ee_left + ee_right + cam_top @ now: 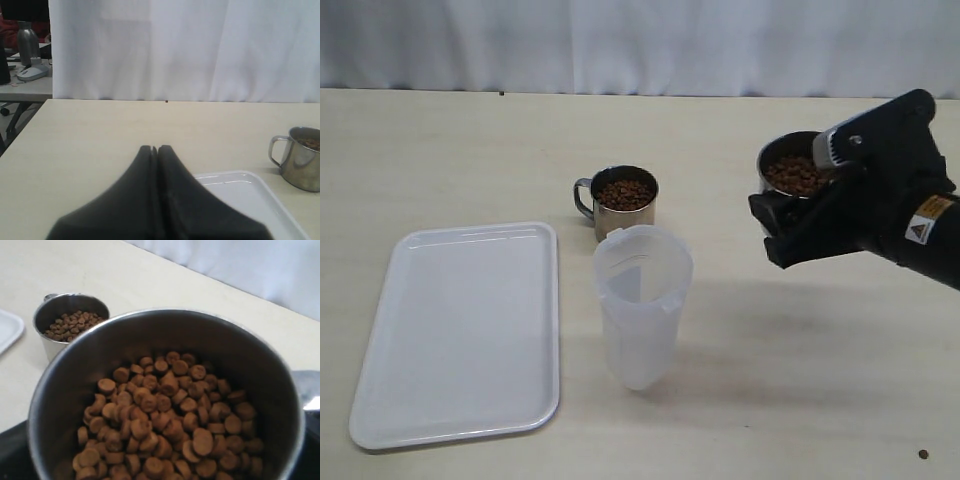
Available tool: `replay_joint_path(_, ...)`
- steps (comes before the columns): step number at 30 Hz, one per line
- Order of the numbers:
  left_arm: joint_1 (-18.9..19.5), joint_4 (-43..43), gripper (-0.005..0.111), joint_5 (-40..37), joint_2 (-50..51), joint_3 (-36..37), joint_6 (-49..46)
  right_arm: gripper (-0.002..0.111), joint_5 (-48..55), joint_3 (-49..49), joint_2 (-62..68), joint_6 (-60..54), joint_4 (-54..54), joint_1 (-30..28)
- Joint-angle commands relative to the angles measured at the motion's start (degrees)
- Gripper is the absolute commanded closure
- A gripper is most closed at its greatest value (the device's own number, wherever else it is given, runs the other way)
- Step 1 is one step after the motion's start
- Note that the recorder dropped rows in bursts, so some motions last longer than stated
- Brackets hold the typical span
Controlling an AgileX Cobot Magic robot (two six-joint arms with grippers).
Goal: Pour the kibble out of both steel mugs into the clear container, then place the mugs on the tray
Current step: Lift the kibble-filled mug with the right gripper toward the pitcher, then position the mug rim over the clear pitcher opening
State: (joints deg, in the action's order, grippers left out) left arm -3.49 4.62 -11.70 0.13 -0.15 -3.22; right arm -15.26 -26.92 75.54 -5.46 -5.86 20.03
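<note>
My right gripper (788,218) is shut on a steel mug (790,170), which it holds off the table at the right, upright and full of kibble (165,415). The mug's open top (95,355) fills most of the right wrist view and hides most of the jaws. A second steel mug (625,200) with kibble (624,193) stands mid-table, handle to the left. Just in front of it is the clear container (642,300), upright and empty. The white tray (460,330) lies at the left. My left gripper (154,148) is shut on nothing, above the table near the tray's corner (250,200).
A white curtain hangs behind the table's far edge. One stray pellet (923,454) lies near the front right corner. Past the table's left side stands another desk with a computer mouse (33,73) and a metal flask (28,45).
</note>
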Motion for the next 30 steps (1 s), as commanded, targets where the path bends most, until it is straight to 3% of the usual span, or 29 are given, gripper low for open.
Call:
replay_joint_path(1,-0.4,0.0,0.107,0.5,-0.1,0.2,-0.1,0.103,-10.9,3.8,-1.7,6.6,-4.2,-2.8)
replay_joint_path(4,-0.4,0.0,0.107,0.5,-0.1,0.2,-0.1,0.103,-9.4,3.9,-3.1,6.7,-4.2,-3.4)
replay_joint_path(7,-0.4,0.0,0.107,0.5,-0.1,0.2,-0.1,0.103,2.4,-0.2,-3.4,8.3,-5.4,-3.4)
replay_joint_path(11,-0.4,0.0,0.107,0.5,-0.1,0.2,-0.1,0.103,21.4,-7.6,-3.3,37.7,-34.8,-1.7)
replay_joint_path(15,-0.4,0.0,0.107,0.5,-0.1,0.2,-0.1,0.103,16.9,-7.0,-3.3,49.6,-48.2,1.0)
replay_joint_path(18,-0.4,0.0,0.107,0.5,-0.1,0.2,-0.1,0.103,15.3,-6.6,-3.3,64.3,-67.3,1.2)
replay_joint_path(22,-0.4,0.0,0.107,0.5,-0.1,0.2,-0.1,0.103,17.5,-6.6,-3.4,62.5,-70.2,5.8)
replay_joint_path(30,-0.4,0.0,0.107,0.5,-0.1,0.2,-0.1,0.103,40.3,-7.8,-3.4,73.7,-84.7,23.5)
